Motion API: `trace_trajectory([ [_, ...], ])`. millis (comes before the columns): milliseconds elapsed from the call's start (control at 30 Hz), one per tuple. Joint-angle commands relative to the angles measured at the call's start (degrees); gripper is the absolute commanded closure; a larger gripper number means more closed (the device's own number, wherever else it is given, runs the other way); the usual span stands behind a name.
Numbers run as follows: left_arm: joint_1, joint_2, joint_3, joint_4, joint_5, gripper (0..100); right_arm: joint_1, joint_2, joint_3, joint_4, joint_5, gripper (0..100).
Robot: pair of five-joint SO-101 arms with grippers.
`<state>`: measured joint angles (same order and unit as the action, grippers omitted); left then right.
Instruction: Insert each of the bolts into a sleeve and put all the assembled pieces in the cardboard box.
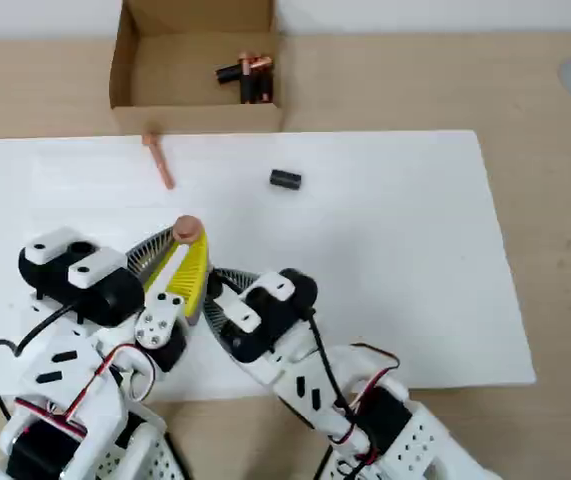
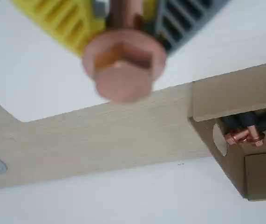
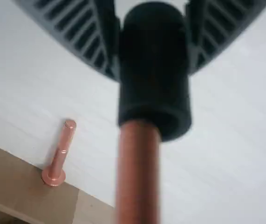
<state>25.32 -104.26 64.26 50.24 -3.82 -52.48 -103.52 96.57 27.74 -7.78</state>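
**Both claws meet over the near half of the sheet, bolt in one and sleeve in the other**

The wooden table carries a white sheet, and the cardboard box stands just past its far edge. Several assembled pieces lie in the box's near right corner.

The left arm and right arm sit low at the near edge and angle inward until their ends come together. The left gripper points toward the box. Its yellow and grey fingers are clamped on the held bolt, whose head faces away from the wrist.

The right gripper is closed around the held sleeve, and a copper shaft runs out of the sleeve's open end.

A loose bolt lies across the sheet's far edge, its head on the wood just in front of the box. A loose sleeve rests on the sheet, apart from it.
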Motion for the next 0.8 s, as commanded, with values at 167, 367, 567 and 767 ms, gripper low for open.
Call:
trace_trajectory([
  [167,0.53,-0.40,-2.90,-0.70,-0.35,99,-0.22,-8.66,0.13,-0.44,-0.44,98.8],
  [367,0.53,-0.40,-1.93,-0.70,-0.53,99,-0.13,-10.51,-0.04,-0.44,-0.44,98.8],
  [567,0.53,-0.40,-1.67,-0.70,-0.53,99,3.56,-10.51,-0.04,-5.63,-4.40,98.8],
  [767,0.53,-0.40,-1.58,-0.79,-0.53,99,4.44,-10.51,-0.04,-5.71,-6.15,98.8],
])
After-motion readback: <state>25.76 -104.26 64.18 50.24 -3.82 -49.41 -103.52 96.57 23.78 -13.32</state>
